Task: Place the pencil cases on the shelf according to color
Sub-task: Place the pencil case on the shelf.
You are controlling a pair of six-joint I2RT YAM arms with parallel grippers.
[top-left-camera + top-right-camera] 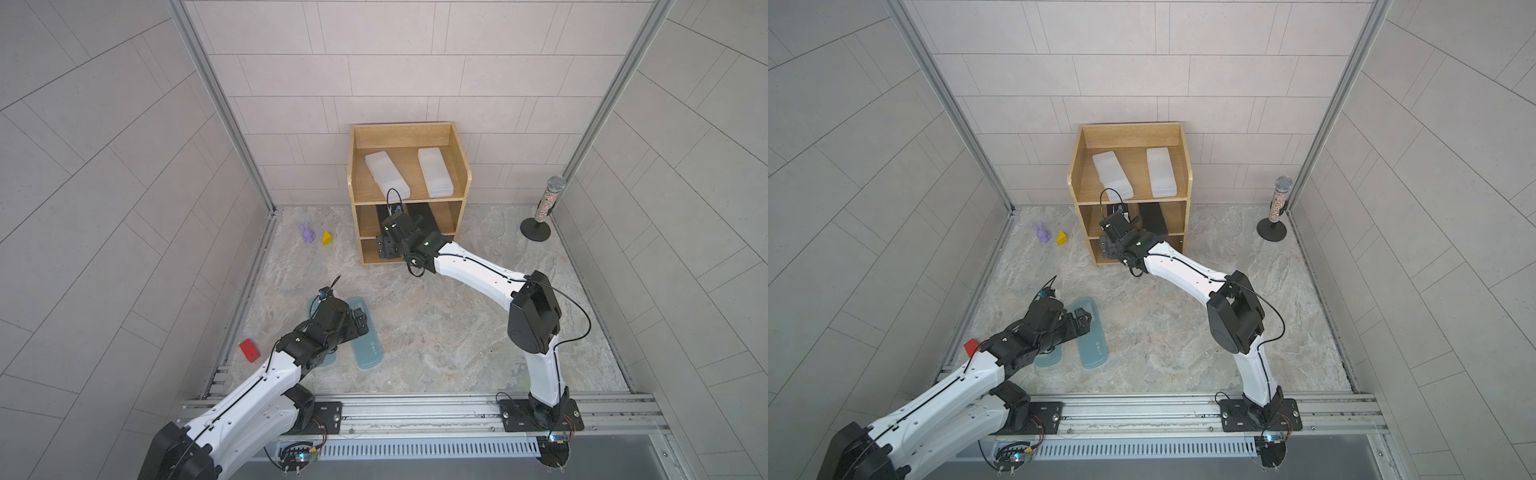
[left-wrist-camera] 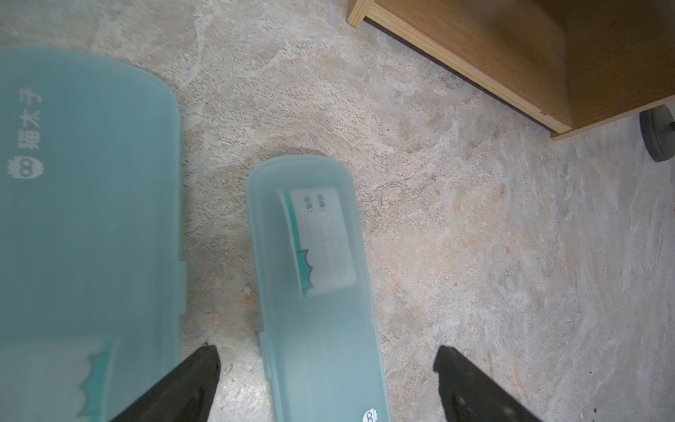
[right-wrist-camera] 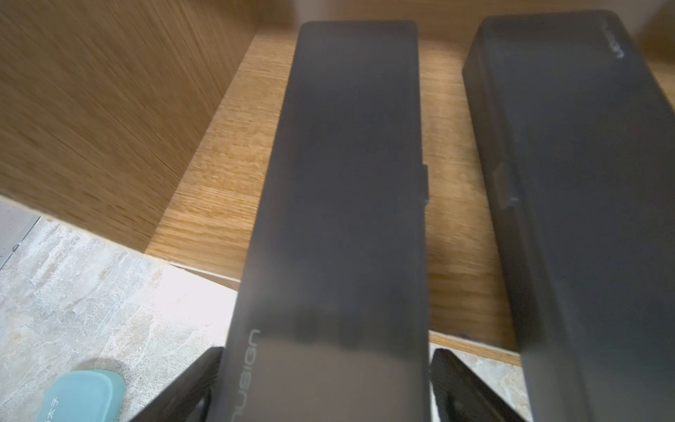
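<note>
Two white cases [image 1: 387, 173] flat on top tier of shelf [image 1: 436, 200], side by side, apart; shelf at back edge of tabletop [image 1: 457, 332], approx. centre. Mid tier: black case [image 3: 347, 182] lengthwise, near end past front lip, flanked by R gripper [image 3: 327, 350], jaws apart, not clamped; 2nd black case [image 3: 584, 182] alongside, no contact. Near tabletop left edge: teal case [image 2: 314, 292] between wide-spread jaws of L gripper [image 2: 325, 350], gaps both sides; 2nd teal case [image 2: 87, 219] alongside, apart

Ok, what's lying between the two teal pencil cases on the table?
Bare marbled tabletop, plus one fingertip of the left gripper over it; the left wrist view shows it.
</note>
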